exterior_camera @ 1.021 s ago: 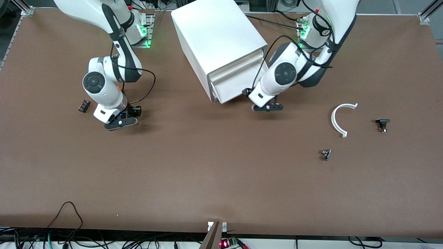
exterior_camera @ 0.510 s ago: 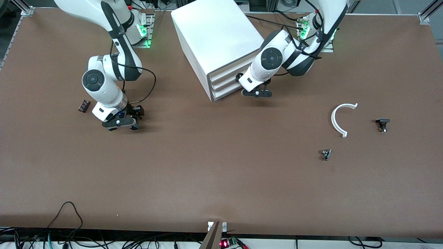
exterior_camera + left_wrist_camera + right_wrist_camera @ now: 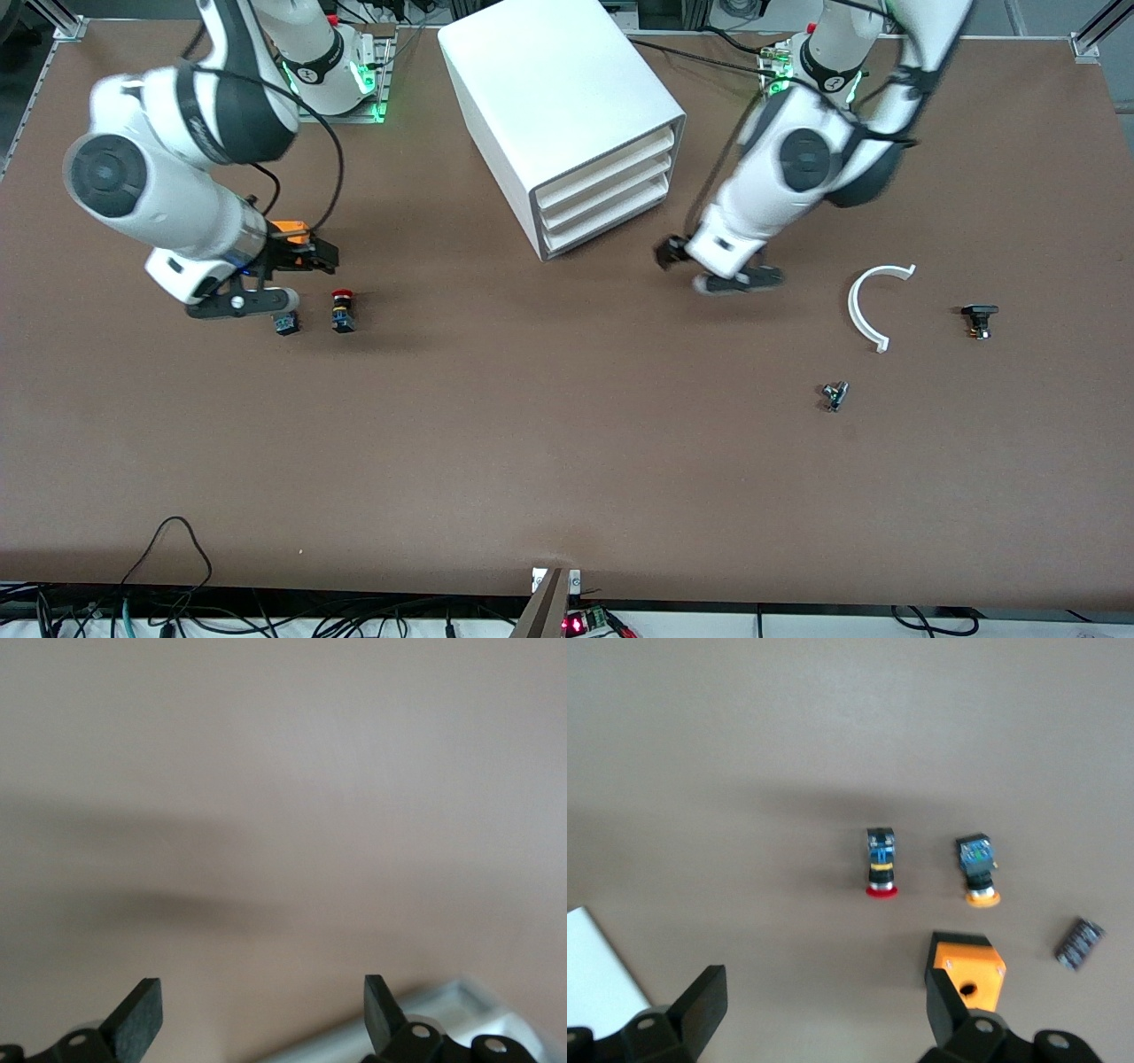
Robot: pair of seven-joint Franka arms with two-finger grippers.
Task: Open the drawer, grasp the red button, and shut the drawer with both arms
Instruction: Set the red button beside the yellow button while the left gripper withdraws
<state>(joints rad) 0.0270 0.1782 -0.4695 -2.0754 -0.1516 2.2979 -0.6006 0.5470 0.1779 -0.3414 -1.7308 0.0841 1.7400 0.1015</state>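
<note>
Lying on the table toward the right arm's end, the button (image 3: 342, 310) sits beside another blocky part (image 3: 285, 324), with all three drawers (image 3: 611, 189) flush in the cabinet (image 3: 549, 97). The right gripper (image 3: 257, 292) hangs above them; the left gripper (image 3: 722, 270) is over bare table.

Left wrist: fingers (image 3: 142, 1014) spread, empty.

Right wrist: fingers (image 3: 700, 1001) parted (nothing between), button (image 3: 881, 865) beside the orange-capped one (image 3: 978, 868) and orange box (image 3: 967, 971).
</note>
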